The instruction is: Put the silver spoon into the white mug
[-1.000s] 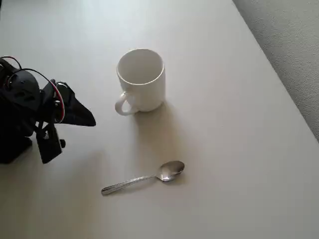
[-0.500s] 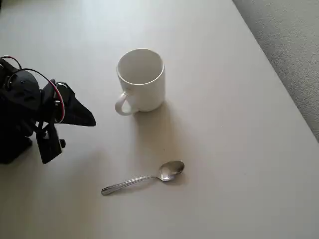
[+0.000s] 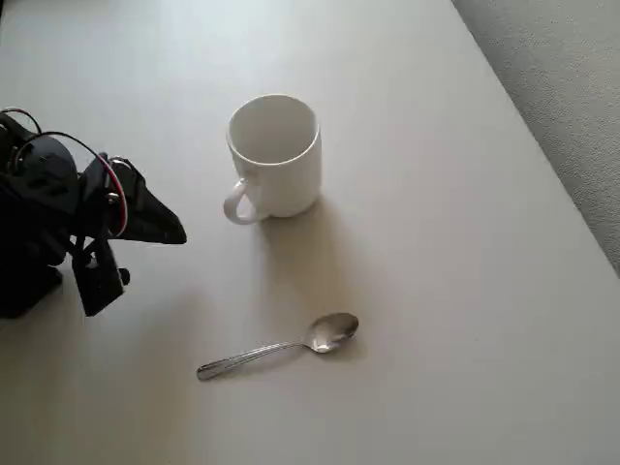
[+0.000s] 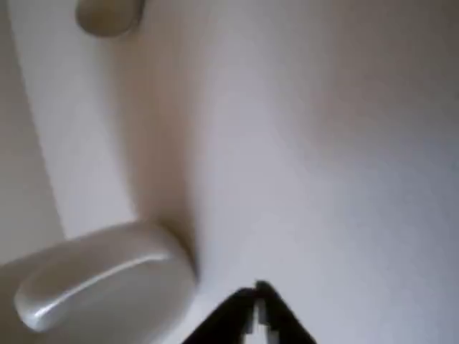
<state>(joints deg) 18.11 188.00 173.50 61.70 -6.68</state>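
The white mug (image 3: 274, 154) stands upright in the overhead view, its loop handle toward the lower left and its inside empty. Below it, the silver spoon (image 3: 279, 346) lies flat on the table with its bowl to the right and its handle to the left. My black gripper (image 3: 172, 232) hovers at the left, pointing right, apart from both mug and spoon, shut with nothing in it. In the wrist view the mug (image 4: 100, 283) is a blurred white shape at the lower left, and the joined tips of the gripper (image 4: 258, 295) rise from the bottom edge.
The pale table (image 3: 436, 291) has bare room around the mug and spoon. Its right edge runs diagonally beside grey carpet (image 3: 572, 87). My arm's black body with red wires (image 3: 48, 213) stands at the left edge. A blurred rounded shape (image 4: 107, 14) shows at the wrist view's top.
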